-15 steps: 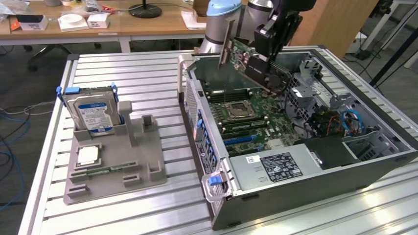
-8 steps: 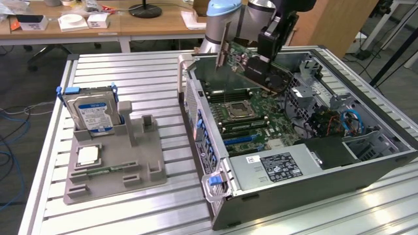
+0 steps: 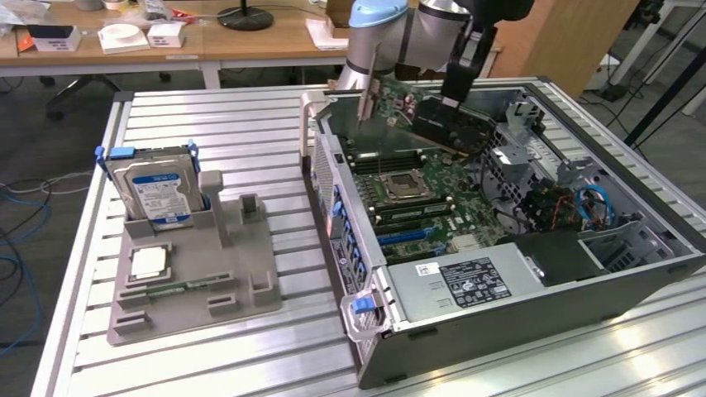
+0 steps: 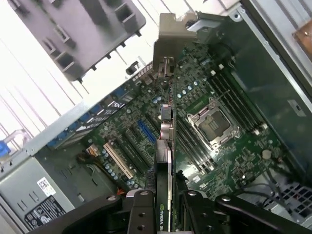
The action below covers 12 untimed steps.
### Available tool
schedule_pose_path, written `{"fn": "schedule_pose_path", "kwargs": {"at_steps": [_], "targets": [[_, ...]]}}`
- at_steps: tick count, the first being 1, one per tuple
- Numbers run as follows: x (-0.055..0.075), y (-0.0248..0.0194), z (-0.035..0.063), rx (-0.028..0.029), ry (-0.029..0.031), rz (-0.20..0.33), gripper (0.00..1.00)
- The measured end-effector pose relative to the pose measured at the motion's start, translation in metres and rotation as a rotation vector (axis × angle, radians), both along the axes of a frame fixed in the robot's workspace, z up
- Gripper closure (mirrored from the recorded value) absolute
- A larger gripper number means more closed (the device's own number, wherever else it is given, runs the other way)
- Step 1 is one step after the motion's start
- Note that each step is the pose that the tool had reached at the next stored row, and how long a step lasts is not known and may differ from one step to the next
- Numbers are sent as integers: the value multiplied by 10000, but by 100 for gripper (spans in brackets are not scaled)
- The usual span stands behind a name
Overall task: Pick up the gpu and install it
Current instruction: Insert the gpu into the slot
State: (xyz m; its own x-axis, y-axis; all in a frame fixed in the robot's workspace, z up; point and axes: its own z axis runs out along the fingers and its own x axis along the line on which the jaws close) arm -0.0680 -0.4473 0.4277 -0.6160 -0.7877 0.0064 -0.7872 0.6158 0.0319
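1. Claw [image 3: 448, 105] clenched on gpu's [image 3: 469, 132] upper edge.
2. Gpu hangs tilted over motherboard [image 3: 441, 198], near case's [image 3: 464, 347] far wall.
3. Its long axis looks skewed to the slots [image 4: 117, 160] below.

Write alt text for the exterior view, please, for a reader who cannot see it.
The robot's gripper holds the gpu over an open computer case on a metal table. At the exterior view's left, a hard drive stands upright in a grey holder.

Clear room over the motherboard [image 3: 441, 207] (below the gpu [image 3: 458, 128]), walled by case side [image 3: 336, 207], power supply [image 3: 474, 281] and drive cage [image 3: 527, 145]
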Motion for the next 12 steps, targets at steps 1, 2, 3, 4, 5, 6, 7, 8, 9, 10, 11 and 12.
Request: {"fn": "schedule_pose_path", "kwargs": {"at_steps": [1, 2, 3, 4, 5, 6, 7, 8, 9, 10, 11, 12], "targets": [[0, 0, -1, 0, 0, 180, 74], [0, 0, -2, 0, 0, 371, 74], [0, 0, -3, 0, 1, 551, 74], [0, 0, -4, 0, 1, 731, 74], [0, 0, -5, 0, 1, 910, 74], [0, 0, -6, -1, 1, 1091, 74], [0, 0, -7, -1, 1, 1270, 74], [0, 0, -8, 0, 0, 1467, 74], [0, 0, -9, 0, 0, 1647, 74], [0, 0, -10, 0, 0, 1821, 74], [1, 0, -11, 0, 0, 2002, 74], [1, 0, -13, 0, 0, 2181, 74]]}}
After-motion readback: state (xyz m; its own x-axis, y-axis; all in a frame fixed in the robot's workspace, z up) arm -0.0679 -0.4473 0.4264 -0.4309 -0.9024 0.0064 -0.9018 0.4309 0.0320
